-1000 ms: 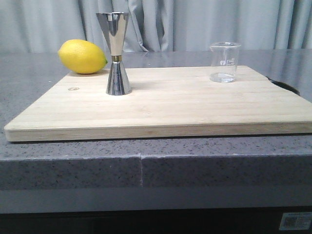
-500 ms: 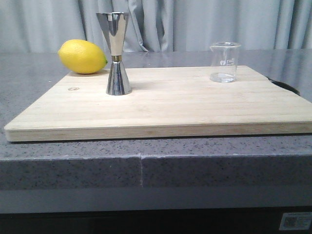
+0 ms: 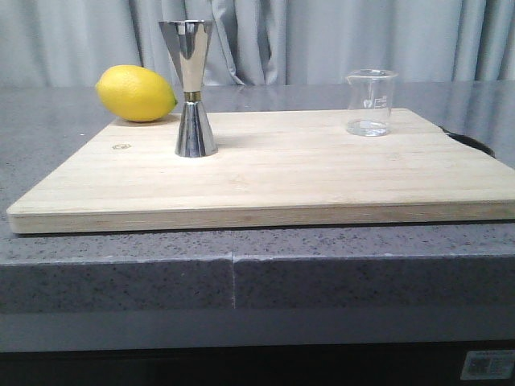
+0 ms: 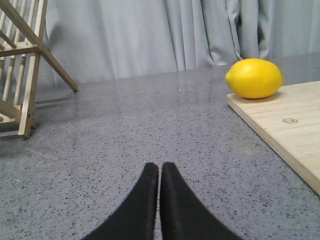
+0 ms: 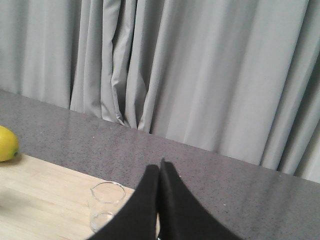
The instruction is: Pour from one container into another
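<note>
A clear glass beaker (image 3: 371,102) stands upright near the back right of the wooden board (image 3: 273,173); it also shows in the right wrist view (image 5: 106,205). The steel hourglass jigger (image 3: 191,88) stands upright at the board's back left. Neither gripper appears in the front view. My left gripper (image 4: 159,167) is shut with nothing in it, over the bare grey counter left of the board (image 4: 280,125). My right gripper (image 5: 160,167) is shut and empty, above and beside the beaker, apart from it.
A yellow lemon (image 3: 136,93) lies at the board's back left corner, close behind the jigger, and shows in the left wrist view too (image 4: 254,78). A wooden rack (image 4: 20,65) stands on the counter farther left. Grey curtains (image 3: 322,40) hang behind.
</note>
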Robot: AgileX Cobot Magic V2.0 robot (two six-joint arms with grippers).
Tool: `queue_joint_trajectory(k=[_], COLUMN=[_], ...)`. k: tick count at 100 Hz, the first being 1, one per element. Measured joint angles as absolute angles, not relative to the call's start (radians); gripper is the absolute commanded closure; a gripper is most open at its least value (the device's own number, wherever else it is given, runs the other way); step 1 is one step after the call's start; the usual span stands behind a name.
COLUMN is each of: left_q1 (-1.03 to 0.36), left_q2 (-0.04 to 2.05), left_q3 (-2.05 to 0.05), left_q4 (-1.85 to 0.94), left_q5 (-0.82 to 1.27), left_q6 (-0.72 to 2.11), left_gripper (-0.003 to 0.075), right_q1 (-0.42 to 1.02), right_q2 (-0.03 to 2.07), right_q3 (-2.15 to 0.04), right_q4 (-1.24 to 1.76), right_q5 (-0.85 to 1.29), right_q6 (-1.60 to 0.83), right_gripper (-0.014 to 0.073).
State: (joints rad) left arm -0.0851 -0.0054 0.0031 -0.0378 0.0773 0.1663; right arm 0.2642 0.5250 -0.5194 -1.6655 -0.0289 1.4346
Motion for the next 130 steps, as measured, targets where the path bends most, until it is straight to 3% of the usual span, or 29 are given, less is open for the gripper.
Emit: queue_joint_trajectory(k=[74,111,130], left_q1=[-0.085,-0.085,-0.085], left_q2=[-0.005,-0.005,-0.005], left_q3=[0.003,0.003,0.003], left_q4=[-0.038,-0.036,-0.036], left_q5=[0.077,0.079,0.079], left_q6=[0.166,0.166,0.166], left_gripper=[0.0739,0.0739,0.0739], right_q1=[0.264,0.264,0.264], right_q2=[0.525,0.525,0.525], right_q3=[-0.509,-0.509,-0.509], right_q4=[-1.576,-0.875,-0.368], right_q5=[0.008,0.077,0.107], right_q6=[1.388,0.661,0.133], right_gripper=[0.0662,0.0662,0.0662])
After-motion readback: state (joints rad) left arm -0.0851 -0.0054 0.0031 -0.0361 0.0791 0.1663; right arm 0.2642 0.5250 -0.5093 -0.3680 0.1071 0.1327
